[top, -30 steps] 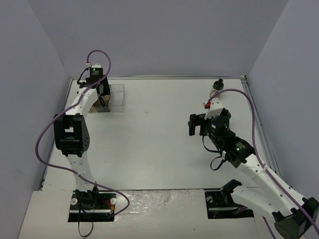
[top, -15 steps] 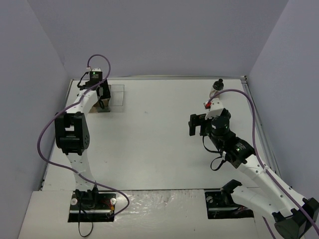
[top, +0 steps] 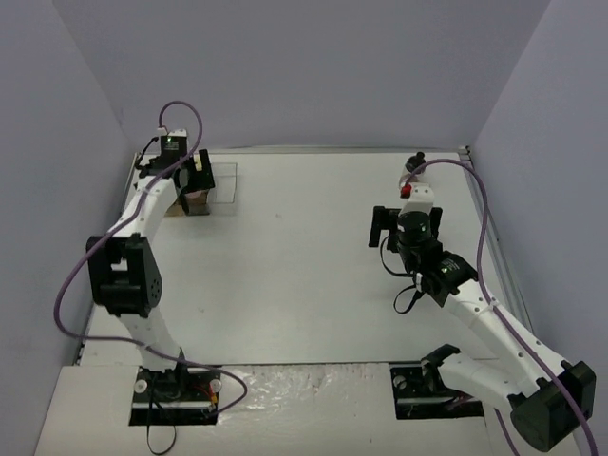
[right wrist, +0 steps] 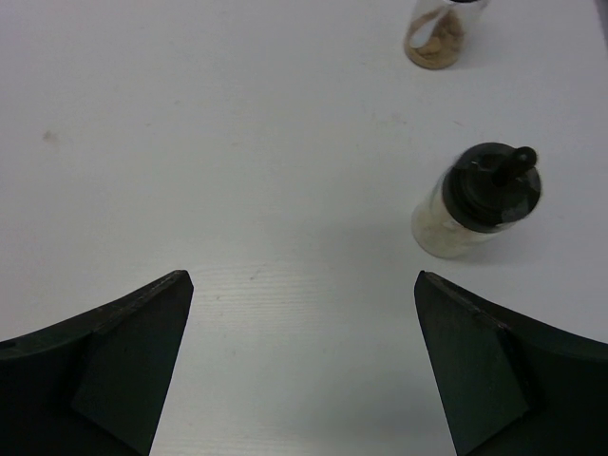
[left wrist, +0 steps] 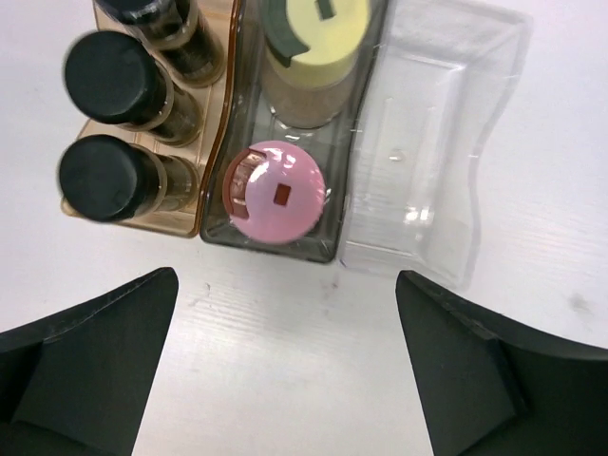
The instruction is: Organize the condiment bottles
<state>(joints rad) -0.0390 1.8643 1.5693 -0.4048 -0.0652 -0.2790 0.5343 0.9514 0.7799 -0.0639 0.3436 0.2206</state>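
On the white table (top: pixel 304 275) the three-part tray (left wrist: pixel 446 266) sits at the far left corner, and by the look of it most of the sorting is done. The brown section (left wrist: pixel 142 214) holds three narrow black-capped bottles (left wrist: pixel 114 81) in a row. The grey section (left wrist: pixel 275 253) beside it holds the yellow-capped bottle (left wrist: pixel 313 28) at the back and the pink-capped bottle (left wrist: pixel 278 190) at the front, both upright, while the clear section (left wrist: pixel 427 123) has nothing in it. What is left, I judge, is the pair at the far right of the table: a knob-capped bottle (right wrist: pixel 480 195) standing upright on the bare surface and a second clear bottle (right wrist: pixel 439 33) beyond it, its top cut off by the frame. Both are well apart from the tray, and the clear section looks like their place. The left claw (left wrist: pixel 285 285) hangs over the near end of the tray with its fingers spread wide and nothing between them; the pink-capped bottle is just beyond the gap and free of both fingers. The right claw (right wrist: pixel 304 280) is likewise spread wide and empty, with the knob-capped bottle ahead of it and off toward the right side of its view, near but not touching, so it would need to shift that way and advance before closing
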